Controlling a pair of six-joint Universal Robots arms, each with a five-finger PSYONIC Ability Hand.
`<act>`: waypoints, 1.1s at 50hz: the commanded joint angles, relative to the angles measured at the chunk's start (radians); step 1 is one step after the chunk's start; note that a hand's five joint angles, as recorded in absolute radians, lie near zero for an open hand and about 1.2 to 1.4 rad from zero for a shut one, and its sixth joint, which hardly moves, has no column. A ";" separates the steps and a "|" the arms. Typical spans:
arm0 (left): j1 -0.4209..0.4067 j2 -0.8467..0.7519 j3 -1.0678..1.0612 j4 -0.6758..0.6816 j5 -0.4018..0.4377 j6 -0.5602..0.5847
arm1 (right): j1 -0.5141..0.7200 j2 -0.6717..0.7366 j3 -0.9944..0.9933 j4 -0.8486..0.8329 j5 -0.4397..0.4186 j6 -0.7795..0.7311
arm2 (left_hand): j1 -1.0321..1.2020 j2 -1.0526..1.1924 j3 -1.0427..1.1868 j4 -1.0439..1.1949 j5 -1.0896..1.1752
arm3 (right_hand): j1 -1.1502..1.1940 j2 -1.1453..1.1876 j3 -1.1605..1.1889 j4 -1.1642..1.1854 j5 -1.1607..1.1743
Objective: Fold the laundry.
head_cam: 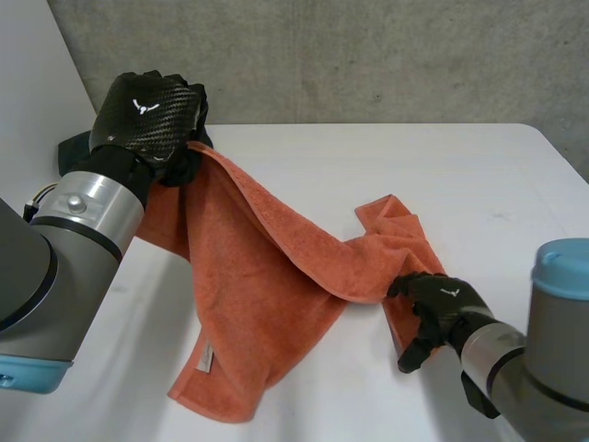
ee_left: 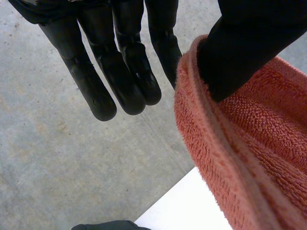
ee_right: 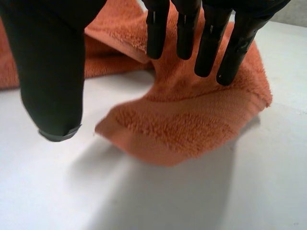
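Note:
An orange towel [head_cam: 267, 276] stretches across the white table [head_cam: 386, 157], lifted at its far left end and sagging toward the middle. My left hand [head_cam: 147, 115] is raised above the table's back left, shut on the towel's hem. In the left wrist view the hem [ee_left: 206, 143] is pinched between the thumb [ee_left: 249, 43] and the nearest finger. My right hand [head_cam: 442, 304] rests low at the towel's near right end. Its straight fingers [ee_right: 211, 43] hover over a rumpled fold of towel [ee_right: 192, 124], with the thumb [ee_right: 53, 72] held apart, so the hand is open.
A dark part of my left hand's mount shows behind my left wrist. A concrete wall stands behind the table. The table's right edge [head_cam: 563, 152] slants toward me. A small label [head_cam: 204, 354] shows near the towel's front edge.

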 commanded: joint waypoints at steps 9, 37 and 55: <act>0.002 -0.006 0.000 0.002 0.000 0.000 | 0.040 0.079 -0.022 -0.103 0.086 -0.094 | 0.251 0.196 0.203 0.195 0.248 | 0.141 0.124 0.094 0.086 0.088; 0.037 0.019 0.000 -0.015 0.000 0.003 | -0.118 -0.073 -0.102 -0.254 0.091 -0.514 | 0.251 0.196 0.203 0.195 0.248 | 1.067 1.050 1.021 1.013 1.015; 0.138 0.053 -0.023 -0.236 0.008 0.131 | -0.261 -0.052 -0.546 0.545 0.019 -0.937 | 0.251 0.196 0.203 0.195 0.248 | 1.067 1.050 1.021 1.013 1.015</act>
